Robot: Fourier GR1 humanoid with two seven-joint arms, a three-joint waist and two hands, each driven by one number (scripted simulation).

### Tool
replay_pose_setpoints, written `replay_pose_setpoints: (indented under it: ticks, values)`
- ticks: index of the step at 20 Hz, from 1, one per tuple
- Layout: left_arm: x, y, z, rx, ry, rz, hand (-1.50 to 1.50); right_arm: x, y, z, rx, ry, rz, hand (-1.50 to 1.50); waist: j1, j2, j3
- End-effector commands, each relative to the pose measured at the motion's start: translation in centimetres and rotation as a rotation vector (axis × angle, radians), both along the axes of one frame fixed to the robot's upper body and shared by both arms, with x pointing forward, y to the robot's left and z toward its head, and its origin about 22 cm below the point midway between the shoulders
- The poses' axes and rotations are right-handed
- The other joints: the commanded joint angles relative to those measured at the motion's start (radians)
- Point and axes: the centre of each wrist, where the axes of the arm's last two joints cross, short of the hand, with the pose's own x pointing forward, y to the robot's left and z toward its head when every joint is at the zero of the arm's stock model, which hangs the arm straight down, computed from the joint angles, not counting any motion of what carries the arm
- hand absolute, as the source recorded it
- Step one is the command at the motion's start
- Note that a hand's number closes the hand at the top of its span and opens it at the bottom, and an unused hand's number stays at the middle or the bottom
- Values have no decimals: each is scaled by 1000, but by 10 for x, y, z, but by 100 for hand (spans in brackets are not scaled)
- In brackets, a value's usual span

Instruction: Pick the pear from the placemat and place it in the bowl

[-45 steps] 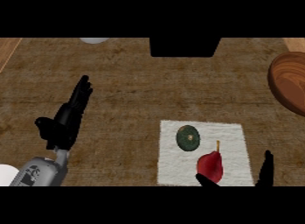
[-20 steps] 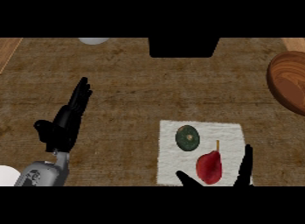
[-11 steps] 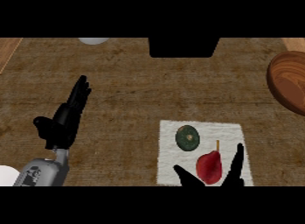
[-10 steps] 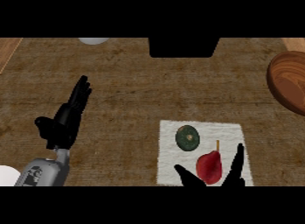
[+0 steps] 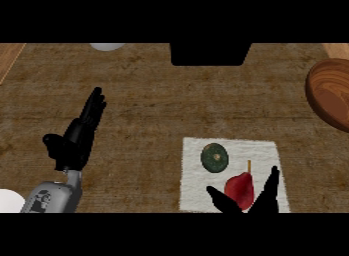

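Red pear [image 5: 240, 189], yellow stem, upright-ish.

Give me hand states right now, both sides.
Left hand: open, fingers straight, holding nothing, resting over the counter.
Right hand: open, thumb and fingers either side of the pear on the placemat, not closed on it.
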Motion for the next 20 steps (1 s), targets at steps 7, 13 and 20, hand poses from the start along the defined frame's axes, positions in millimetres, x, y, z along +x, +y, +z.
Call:
replay_pose_setpoints:
  ticks: [7,13,20]
  values:
    - [2,-14,4,-6,0,-20,0,17,-6,-20,-59,95,176,150,5,1,0]
    - [-4,7,7,3,-8,-5,0,12,30,-27,-82,55,254,150,6,0,0]
    - [-7,-6,5,-1,0,-11,0,5,13,10,-97,-52,623,150,28,-3,3]
